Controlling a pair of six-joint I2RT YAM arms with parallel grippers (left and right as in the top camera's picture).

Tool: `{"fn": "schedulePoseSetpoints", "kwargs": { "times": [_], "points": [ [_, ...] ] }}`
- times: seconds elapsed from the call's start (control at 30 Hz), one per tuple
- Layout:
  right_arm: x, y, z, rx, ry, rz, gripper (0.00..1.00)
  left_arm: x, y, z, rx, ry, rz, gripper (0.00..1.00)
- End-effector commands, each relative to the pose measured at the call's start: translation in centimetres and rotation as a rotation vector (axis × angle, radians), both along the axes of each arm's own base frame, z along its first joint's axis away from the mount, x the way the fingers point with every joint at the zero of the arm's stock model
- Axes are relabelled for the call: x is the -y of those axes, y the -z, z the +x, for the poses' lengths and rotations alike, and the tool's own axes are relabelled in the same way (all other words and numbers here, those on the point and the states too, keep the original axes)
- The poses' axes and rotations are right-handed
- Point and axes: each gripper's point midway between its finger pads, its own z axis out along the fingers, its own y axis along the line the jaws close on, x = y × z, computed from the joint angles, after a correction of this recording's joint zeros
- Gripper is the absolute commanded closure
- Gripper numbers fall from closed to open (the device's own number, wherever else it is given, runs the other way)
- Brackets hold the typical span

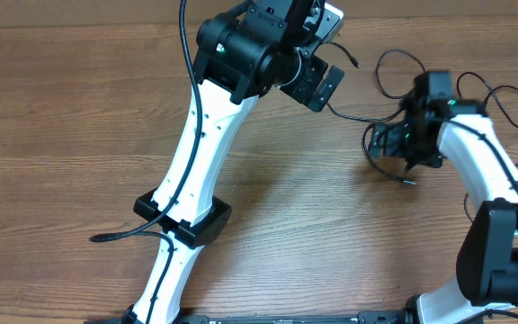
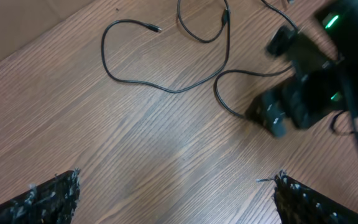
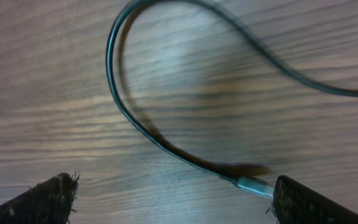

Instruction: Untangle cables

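Note:
Thin black cables lie in loose loops on the wooden table at the right, around my right arm. In the left wrist view one cable curves with a small plug at its end, and another loops beside it. My left gripper hangs open and empty above bare wood, left of the cables. My right gripper is open low over the table. A cable loops between its fingers, and the cable's plug end lies right by the right finger, not gripped.
The wooden table stretches wide to the left. More cable loops lie behind the right arm. A thicker black arm wire lies near the left arm's base. The right gripper body shows in the left wrist view.

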Motion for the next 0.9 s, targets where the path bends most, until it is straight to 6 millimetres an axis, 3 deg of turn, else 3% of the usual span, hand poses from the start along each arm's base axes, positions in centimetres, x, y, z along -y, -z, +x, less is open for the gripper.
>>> {"fn": "schedulePoseSetpoints", "kwargs": {
  "times": [0.0,0.17,0.33,0.4,0.47,0.53,0.6,0.63,0.77,0.87],
  "points": [
    [-1.8,2.1,-0.7,0.002,-0.147,0.029,0.0,-2.2,-3.6,-0.4,0.081,-0.066,-0.027,0.0],
    [-3.0,5.2,-0.7,0.024,-0.23,0.032,0.0,-3.7,-5.0,-0.2,0.106,-0.102,-0.043,0.0],
    [-3.3,6.2,0.5,0.07,-0.278,0.018,0.0,-4.6,-5.3,0.1,0.112,-0.122,-0.046,0.0],
    [-3.2,6.7,0.8,0.073,-0.277,0.01,0.05,-4.7,-5.3,0.2,0.112,-0.125,-0.046,0.0],
    [-3.0,7.3,0.9,0.068,-0.273,0.004,0.16,-4.7,-5.3,0.2,0.113,-0.125,-0.046,0.0],
    [-2.8,8.0,1.0,0.06,-0.27,-0.01,0.39,-4.7,-5.3,0.2,0.113,-0.125,-0.046,0.0],
    [-2.7,8.6,1.1,0.054,-0.27,-0.013,0.81,-4.7,-5.3,0.2,0.113,-0.126,-0.045,0.0],
    [-2.7,8.7,1.1,0.053,-0.269,-0.013,0.95,-4.7,-5.3,0.2,0.113,-0.126,-0.045,0.0],
    [-2.7,8.4,1.5,0.065,-0.249,-0.011,0.96,-4.8,-5.3,0.2,0.115,-0.126,-0.044,0.0],
    [-2.1,7.0,2.7,0.093,-0.167,-0.032,0.96,-4.9,-5.3,0.3,0.115,-0.126,-0.043,0.0]
  ]
}}
